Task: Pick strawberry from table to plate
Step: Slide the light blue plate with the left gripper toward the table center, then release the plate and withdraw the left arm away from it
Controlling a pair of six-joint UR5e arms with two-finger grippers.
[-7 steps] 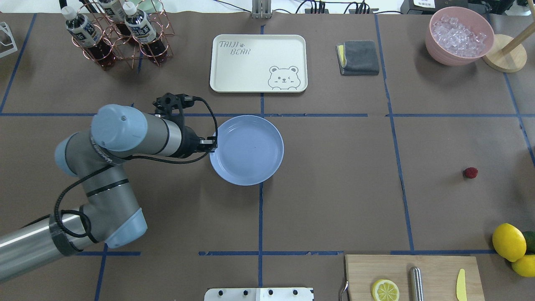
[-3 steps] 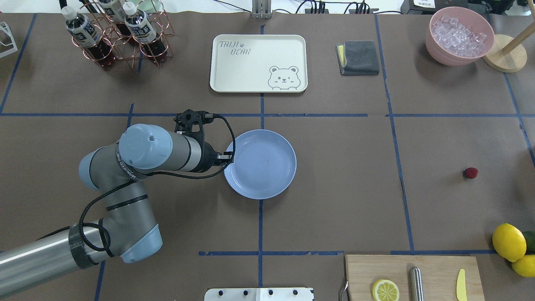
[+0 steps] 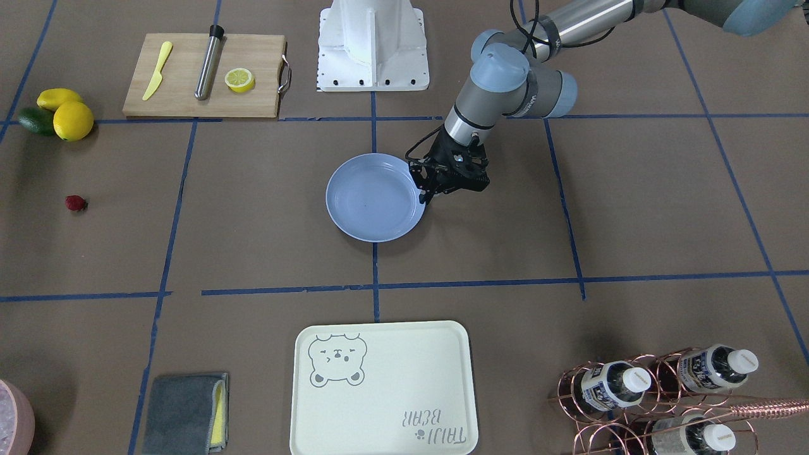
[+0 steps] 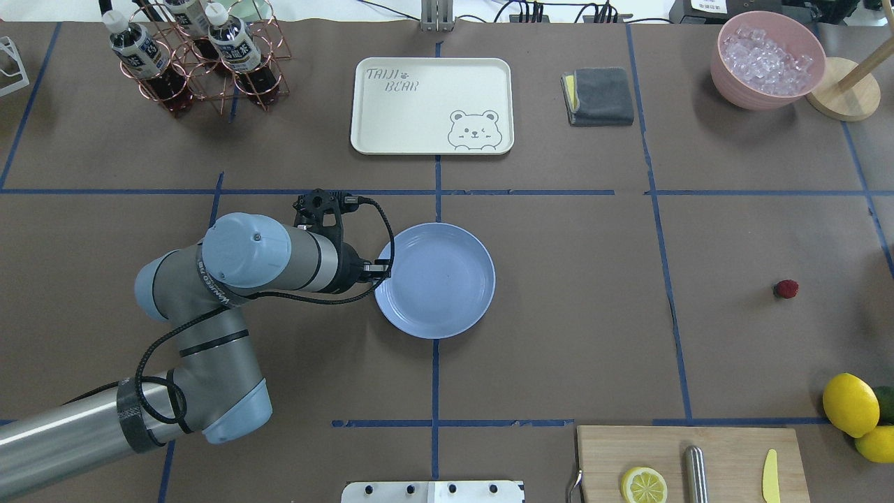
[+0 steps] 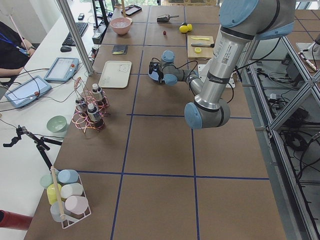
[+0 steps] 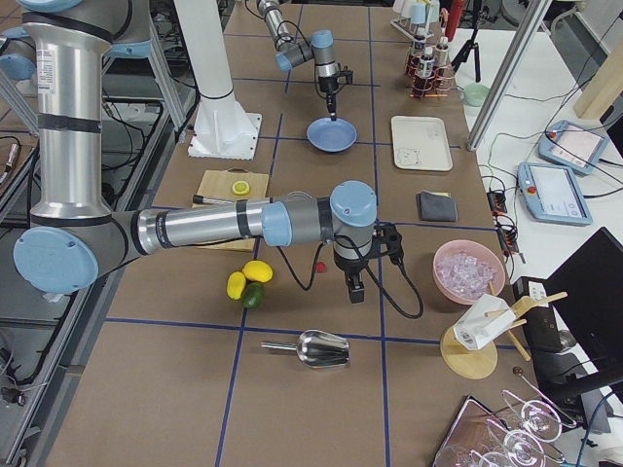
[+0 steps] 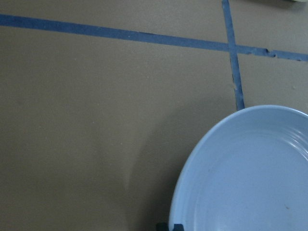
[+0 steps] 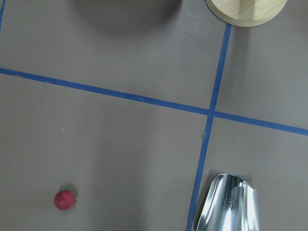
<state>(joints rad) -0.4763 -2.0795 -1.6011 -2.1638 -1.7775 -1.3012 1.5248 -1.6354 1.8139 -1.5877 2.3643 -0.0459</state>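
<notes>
The strawberry (image 4: 786, 288) is a tiny dark-red berry lying alone on the brown paper table (image 4: 573, 279) at the far right; it also shows as the strawberry (image 3: 76, 203) and, low left in the right wrist view, the strawberry (image 8: 64, 199). The light blue plate (image 4: 447, 293) rests empty near the table's middle. My left gripper (image 4: 383, 269) is shut on the plate's left rim, and the left wrist view shows that plate (image 7: 250, 178) with dark fingertips at its edge. My right gripper (image 6: 355, 290) hangs near the strawberry, seen only from the side; I cannot tell its state.
A cream bear tray (image 4: 432, 105) lies beyond the plate, with a grey cloth (image 4: 598, 96) and a pink bowl of ice (image 4: 767, 59) to its right. Lemons (image 4: 850, 404) and a cutting board (image 4: 691, 461) sit at the near right. A bottle rack (image 4: 195, 56) stands far left. A metal scoop (image 8: 228, 204) lies near the strawberry.
My left gripper has carried the plate to the right and toward the robot's side, most of it in the first half second. The strawberry has not moved.
</notes>
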